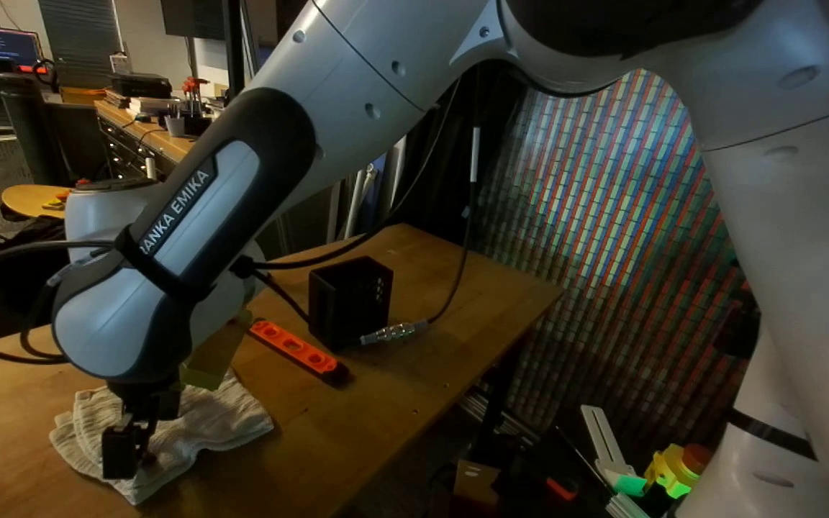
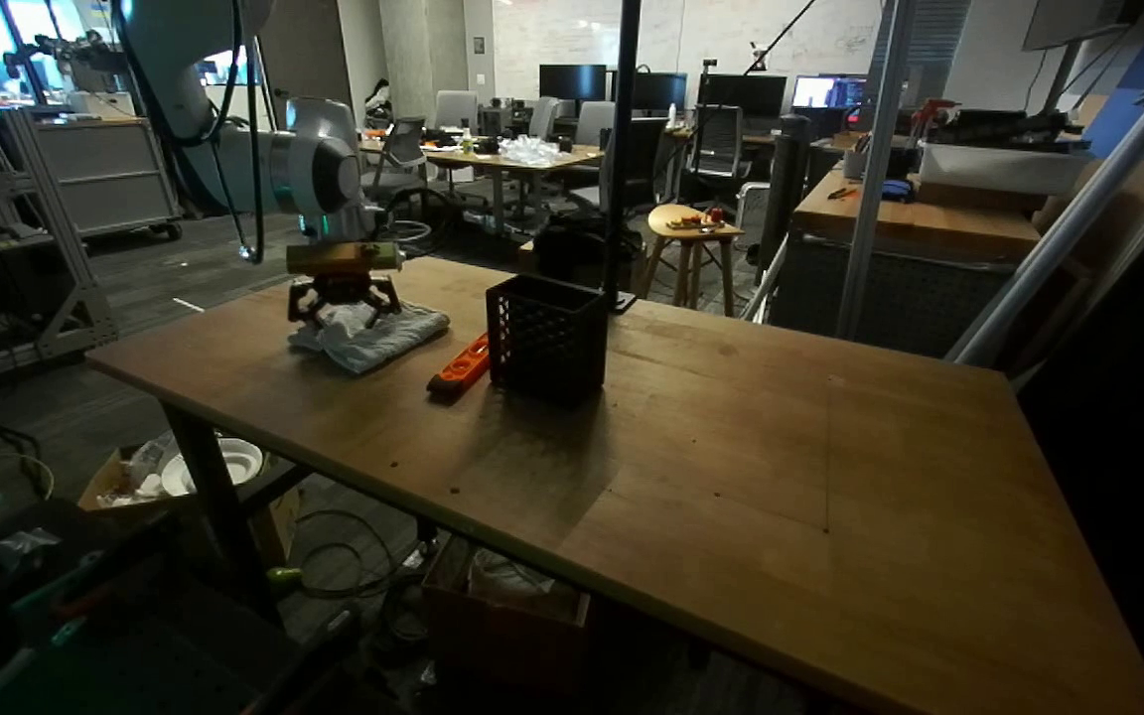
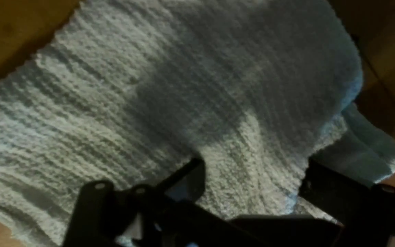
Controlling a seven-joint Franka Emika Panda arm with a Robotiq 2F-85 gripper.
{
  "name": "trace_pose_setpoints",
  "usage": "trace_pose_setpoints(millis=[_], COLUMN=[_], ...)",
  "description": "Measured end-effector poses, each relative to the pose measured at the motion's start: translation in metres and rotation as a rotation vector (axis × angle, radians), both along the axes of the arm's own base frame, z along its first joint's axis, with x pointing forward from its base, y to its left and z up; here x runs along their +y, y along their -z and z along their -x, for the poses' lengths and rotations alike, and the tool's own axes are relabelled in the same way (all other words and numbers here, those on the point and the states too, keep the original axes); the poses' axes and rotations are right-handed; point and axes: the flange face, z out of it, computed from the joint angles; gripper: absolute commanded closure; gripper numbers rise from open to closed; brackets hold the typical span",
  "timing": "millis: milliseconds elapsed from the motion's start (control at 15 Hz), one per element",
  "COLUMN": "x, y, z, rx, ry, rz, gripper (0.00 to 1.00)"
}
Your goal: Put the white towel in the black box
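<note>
End effector sits down at the towel, fingers apart, cloth showing in the gap between them. Can't tell if either of them presses on it. Towel lies on the counter, folded and rumpled, faint stripes, a loose fold poking out past one finger in the wrist view. Box stands upright on the same counter, apart from the towel; black, holes in the side, open top, interior too dark to read. Orange bar lies flat between towel and box, closer to the box. In an exterior view a cable connector shows in front of the box's base; can't tell if they touch. Also in an exterior view: black post behind the box, at the counter's edge.
</note>
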Motion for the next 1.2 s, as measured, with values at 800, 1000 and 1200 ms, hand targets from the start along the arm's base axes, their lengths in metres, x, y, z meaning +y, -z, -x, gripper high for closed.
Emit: trace_pose_setpoints(millis=[800, 1000, 1200], x=[0.015, 0.004, -0.012], y=[-0.007, -0.039, -0.084], z=[0.054, 0.057, 0.054], rx=[0.022, -0.034, -0.127], ry=[0.087, 0.137, 0.177], rz=[0.016, 0.029, 0.054], gripper=[1.00, 0.99, 0.98])
